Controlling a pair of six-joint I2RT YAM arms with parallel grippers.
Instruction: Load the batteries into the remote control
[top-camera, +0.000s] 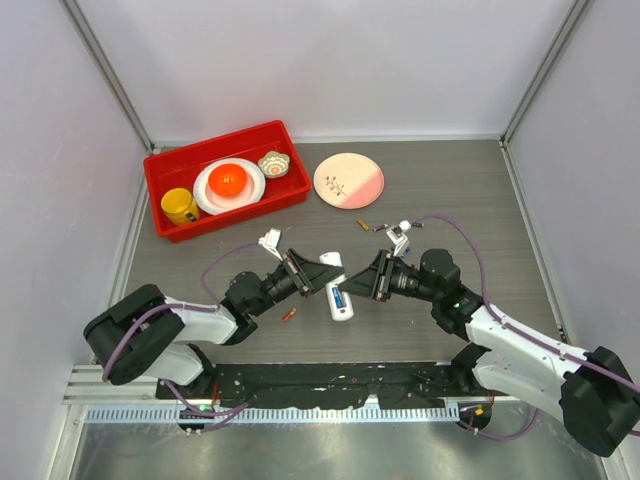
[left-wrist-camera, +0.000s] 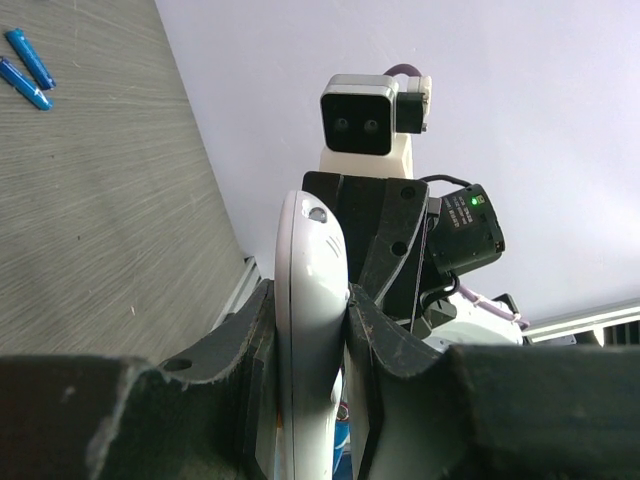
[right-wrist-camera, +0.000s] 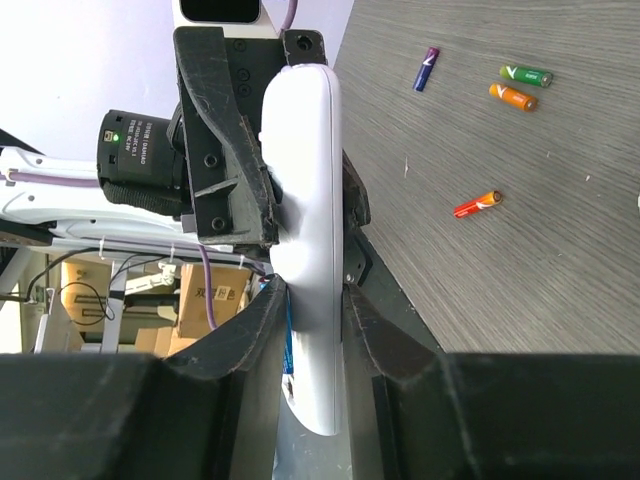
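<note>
Both grippers hold the white remote control (top-camera: 341, 303) above the table between the arms. It shows edge-on in the left wrist view, where my left gripper (left-wrist-camera: 310, 300) is shut on the remote control (left-wrist-camera: 312, 300). My right gripper (right-wrist-camera: 312, 290) meets it from the other end, its jaws against both sides of the remote control (right-wrist-camera: 305, 200). A blue battery (right-wrist-camera: 289, 345) sits in the remote's bay. Loose batteries lie on the table: two blue (left-wrist-camera: 30, 58), a green (right-wrist-camera: 526, 75), an orange (right-wrist-camera: 513, 97), a purple (right-wrist-camera: 427, 69) and an orange-red (right-wrist-camera: 476, 204). An orange-red battery (top-camera: 289, 315) lies under the left arm.
A red bin (top-camera: 160, 170) at the back left holds a yellow cup (top-camera: 180, 206), a white plate with an orange bowl (top-camera: 229, 183) and a small patterned bowl (top-camera: 273, 164). A pink plate (top-camera: 348, 180) lies beside it. White walls enclose the table.
</note>
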